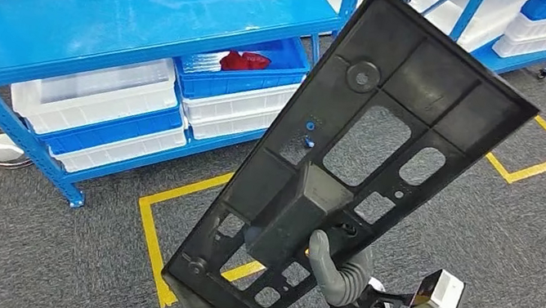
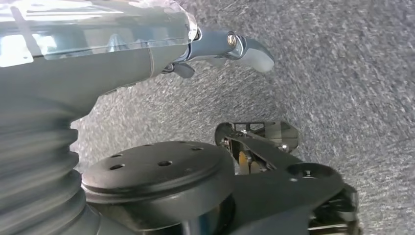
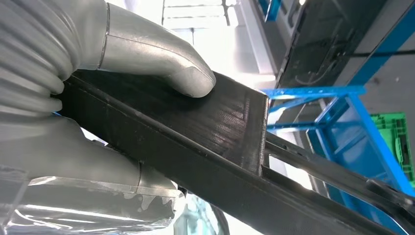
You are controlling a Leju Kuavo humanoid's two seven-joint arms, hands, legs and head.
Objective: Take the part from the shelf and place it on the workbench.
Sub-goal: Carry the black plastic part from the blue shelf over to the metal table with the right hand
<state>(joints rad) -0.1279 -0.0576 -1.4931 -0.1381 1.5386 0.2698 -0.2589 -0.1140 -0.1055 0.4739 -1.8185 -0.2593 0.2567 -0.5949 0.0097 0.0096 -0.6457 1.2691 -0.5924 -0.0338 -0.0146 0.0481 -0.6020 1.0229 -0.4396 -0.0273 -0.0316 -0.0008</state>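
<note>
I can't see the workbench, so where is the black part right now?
The black part is off the shelf, held up by the right hand mid-frame in the head view, above the grey carpet.

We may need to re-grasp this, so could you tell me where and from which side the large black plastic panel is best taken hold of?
Grip the long edge of the black plastic panel beside the raised rectangular block, coming from the side of that edge. It is an edge a thumb and fingers can close around; the rest is thin, flat and full of cutouts. The right hand already holds it there, thumb flat on the block.
</note>
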